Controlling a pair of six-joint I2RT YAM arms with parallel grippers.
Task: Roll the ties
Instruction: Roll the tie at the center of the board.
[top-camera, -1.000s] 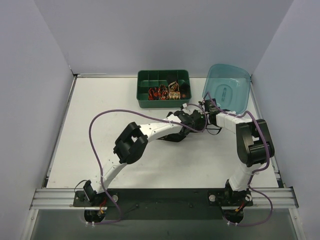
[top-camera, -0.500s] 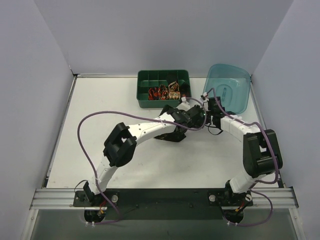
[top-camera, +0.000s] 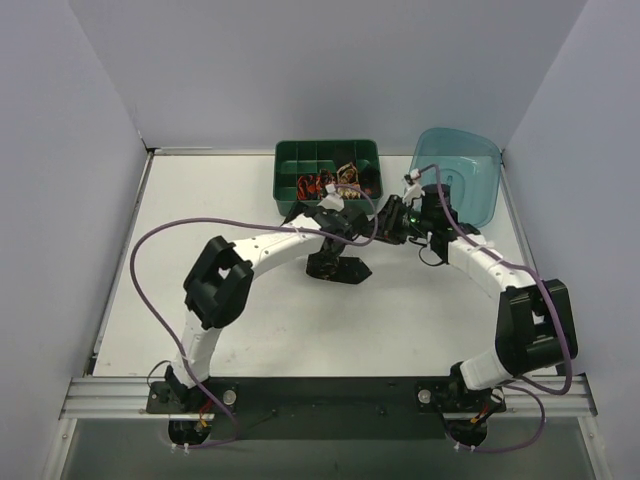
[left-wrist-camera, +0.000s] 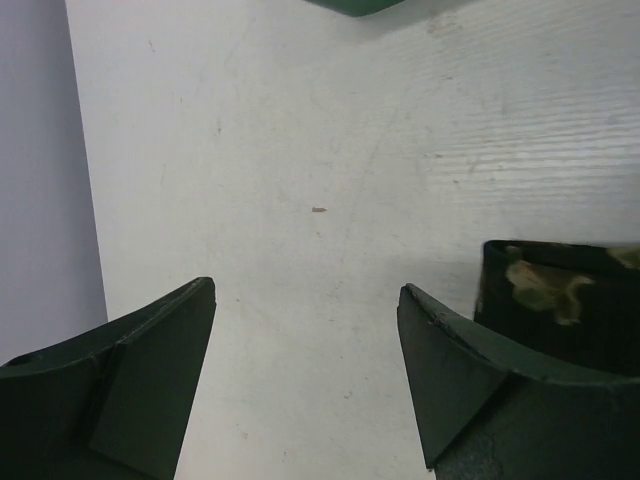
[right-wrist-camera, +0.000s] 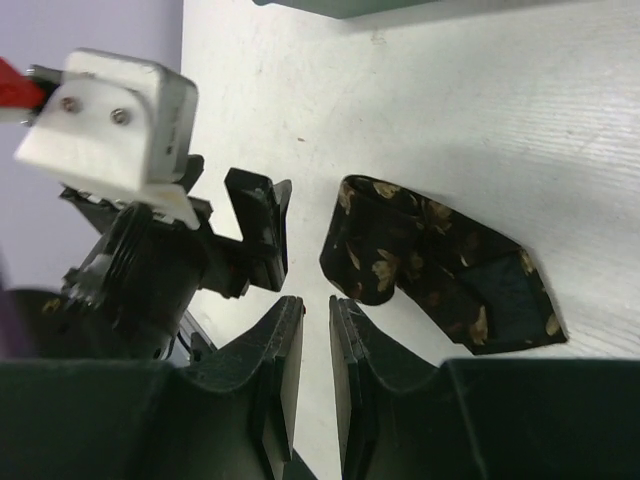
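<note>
A black tie with gold motifs (top-camera: 346, 270), partly folded into a loose wad, lies on the white table in front of the tray. It shows in the right wrist view (right-wrist-camera: 430, 262), and one end shows in the left wrist view (left-wrist-camera: 560, 292). My left gripper (top-camera: 322, 258) is open and empty (left-wrist-camera: 305, 285), with its right finger just beside the tie's end. My right gripper (top-camera: 388, 222) hovers right of the tie with its jaws almost together and nothing between them (right-wrist-camera: 317, 300). Several small rolled ties (top-camera: 330, 185) sit in the tray.
The dark green compartment tray (top-camera: 290, 152) stands at the back centre; its edge shows in the left wrist view (left-wrist-camera: 350, 5). The teal plastic tub (top-camera: 470, 160) stands at the back right, close behind my right arm. The left gripper's body (right-wrist-camera: 150, 260) fills the left of the right wrist view.
Both grippers were bunched together right of the tie. The left arm has swung left and its gripper now sits at the tie's left end. The right gripper has moved back toward the tray.
</note>
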